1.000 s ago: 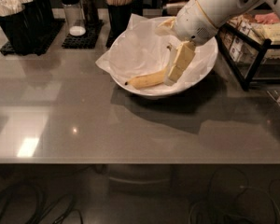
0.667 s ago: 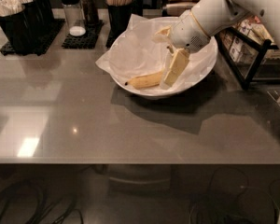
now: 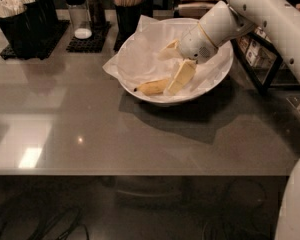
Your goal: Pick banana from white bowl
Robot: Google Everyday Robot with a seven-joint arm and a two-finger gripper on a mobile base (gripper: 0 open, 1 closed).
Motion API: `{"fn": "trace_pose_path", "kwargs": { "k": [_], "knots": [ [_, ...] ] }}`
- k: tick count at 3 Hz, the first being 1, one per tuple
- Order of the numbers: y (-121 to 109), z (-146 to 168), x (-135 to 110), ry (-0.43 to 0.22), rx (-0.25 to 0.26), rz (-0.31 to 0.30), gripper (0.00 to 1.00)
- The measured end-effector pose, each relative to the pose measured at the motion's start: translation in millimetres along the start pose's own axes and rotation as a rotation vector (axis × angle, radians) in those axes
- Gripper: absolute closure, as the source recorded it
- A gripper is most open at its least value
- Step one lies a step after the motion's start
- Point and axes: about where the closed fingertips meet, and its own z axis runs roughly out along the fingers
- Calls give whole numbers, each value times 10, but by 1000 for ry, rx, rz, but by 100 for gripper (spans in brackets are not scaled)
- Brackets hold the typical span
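Observation:
The white bowl (image 3: pixel 217 79) stands at the back middle of the grey table, lined with crinkled white paper (image 3: pixel 135 54) that sticks out past its rim. The yellow banana (image 3: pixel 151 87) lies in the front left of the bowl, dark stem to the left. My gripper (image 3: pixel 174 64) reaches down into the bowl from the right on the white arm. Its pale yellow fingers are apart: one finger (image 3: pixel 180 77) rests against the banana's right end, the other (image 3: pixel 168 49) is higher, over the paper. It holds nothing.
Black cups of utensils (image 3: pixel 17 19) stand on a black mat at the back left. Shakers and a cup of sticks (image 3: pixel 128 4) stand to the back left of the bowl. A black wire rack (image 3: pixel 260 59) is at the right. The table's front edge (image 3: pixel 140 173) runs across.
The gripper has moved down and a little left, deeper into the bowl, so its lower finger now sits at the banana's right end. The banana and bowl have not moved.

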Motion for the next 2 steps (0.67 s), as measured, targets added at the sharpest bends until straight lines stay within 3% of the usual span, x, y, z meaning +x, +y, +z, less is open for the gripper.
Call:
{"fn": "trace_pose_path", "kwargs": {
  "k": [1,2],
  "knots": [
    [-2,9,-1,-1,-1,0,17],
    [-17,207,28,-10,-44,4,10]
  ]
}}
